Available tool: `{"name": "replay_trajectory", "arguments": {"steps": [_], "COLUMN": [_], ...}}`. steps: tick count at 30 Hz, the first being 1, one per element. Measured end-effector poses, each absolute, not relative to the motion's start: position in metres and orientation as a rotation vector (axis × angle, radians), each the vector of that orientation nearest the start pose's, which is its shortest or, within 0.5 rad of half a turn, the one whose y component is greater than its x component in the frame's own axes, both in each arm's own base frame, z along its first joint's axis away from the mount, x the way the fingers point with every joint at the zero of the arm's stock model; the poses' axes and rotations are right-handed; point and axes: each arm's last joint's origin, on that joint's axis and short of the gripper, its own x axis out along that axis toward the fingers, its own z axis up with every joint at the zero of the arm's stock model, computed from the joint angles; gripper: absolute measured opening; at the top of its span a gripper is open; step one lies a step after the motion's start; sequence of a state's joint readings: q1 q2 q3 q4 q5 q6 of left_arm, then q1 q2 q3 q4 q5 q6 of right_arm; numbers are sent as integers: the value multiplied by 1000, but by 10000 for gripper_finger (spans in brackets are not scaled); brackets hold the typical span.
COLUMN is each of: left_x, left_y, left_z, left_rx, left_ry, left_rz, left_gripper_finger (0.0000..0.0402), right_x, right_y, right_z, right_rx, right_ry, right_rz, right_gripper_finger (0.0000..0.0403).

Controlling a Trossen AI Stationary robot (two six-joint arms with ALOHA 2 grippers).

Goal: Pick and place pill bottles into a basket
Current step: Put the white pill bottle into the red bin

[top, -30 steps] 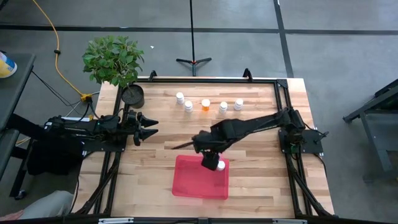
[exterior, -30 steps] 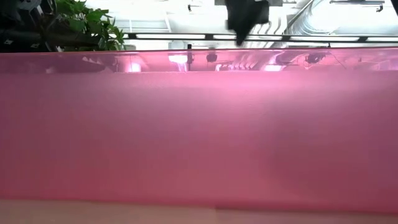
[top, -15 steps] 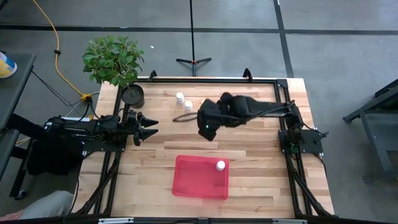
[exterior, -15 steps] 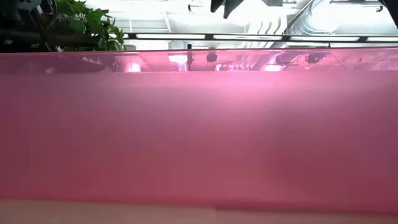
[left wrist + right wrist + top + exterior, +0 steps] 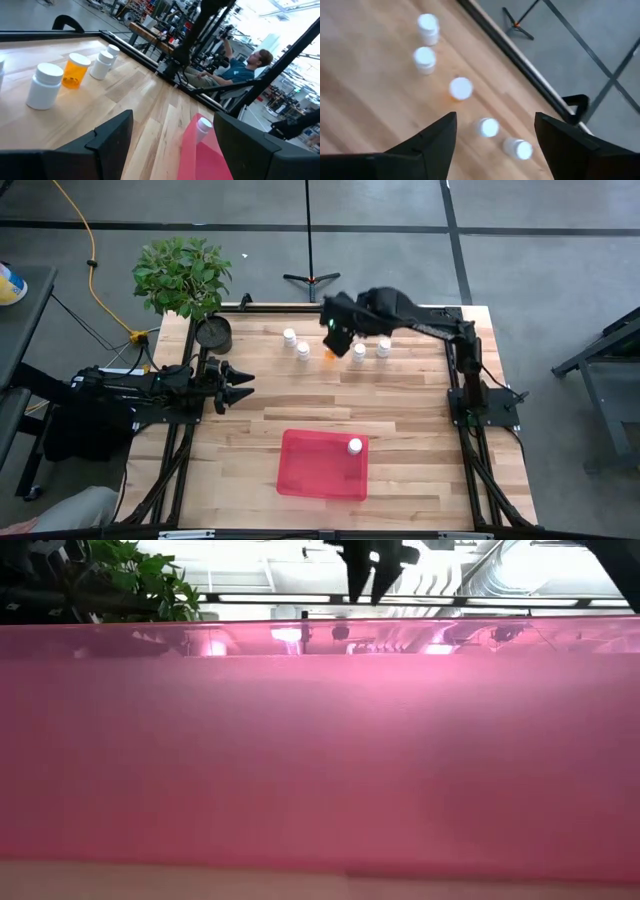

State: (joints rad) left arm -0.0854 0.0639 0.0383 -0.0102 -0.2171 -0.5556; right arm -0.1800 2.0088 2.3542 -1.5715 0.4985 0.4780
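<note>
Right gripper, jaws apart and empty, hovers over the orange pill bottle near the tabletop's far edge; light, rigid, slippery: pinch its sides below the cap.

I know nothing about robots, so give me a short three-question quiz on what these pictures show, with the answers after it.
1. How many pill bottles stand in the basket?
2. True or false: the right gripper holds a bottle.
3. Which bottle lies most directly under the right gripper?
A. the orange bottle
B. the bottle in the basket
C. the bottle nearest the black pot

Key
1. One, a white one near the basket's far right corner; five more stand in a row at the table's far edge.
2. False: its fingers are apart and empty above the row.
3. A. The left gripper waits open at the table's left side.
</note>
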Motion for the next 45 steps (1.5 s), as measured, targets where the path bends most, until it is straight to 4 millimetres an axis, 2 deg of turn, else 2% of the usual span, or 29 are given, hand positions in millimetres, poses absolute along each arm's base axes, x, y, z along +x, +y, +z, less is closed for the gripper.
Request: {"name": "replay_trajectory", "arguments": {"steps": [7,15,19,26,30,34,45], "left_x": [99,99,99,99,99,99,99], "left_y": [-2,-3,-3,-3,-3,-2,-2], "left_z": [171,171,171,168,168,168,168], "left_rx": [-551,-553,-554,-551,-551,-550,-549], "left_ry": [1,1,2,23,22,20,19], "left_rz": [131,128,128,134,135,141,146], "left_gripper_finger": [310,310,310,310,310,310,310], "right_x": [346,312,292,257,247,247,250], "right_y": [-140,-206,-234,-274,-285,-287,-272], "right_z": [395,394,393,384,371,351,277], "right_rx": [251,392,483,687,750,794,925], "right_ry": [1092,1103,1094,1101,1143,1214,1500], "right_rz": [-942,-1038,-1074,-988,-930,-888,-710], "right_gripper_finger": [262,262,262,262,262,262,262]}}
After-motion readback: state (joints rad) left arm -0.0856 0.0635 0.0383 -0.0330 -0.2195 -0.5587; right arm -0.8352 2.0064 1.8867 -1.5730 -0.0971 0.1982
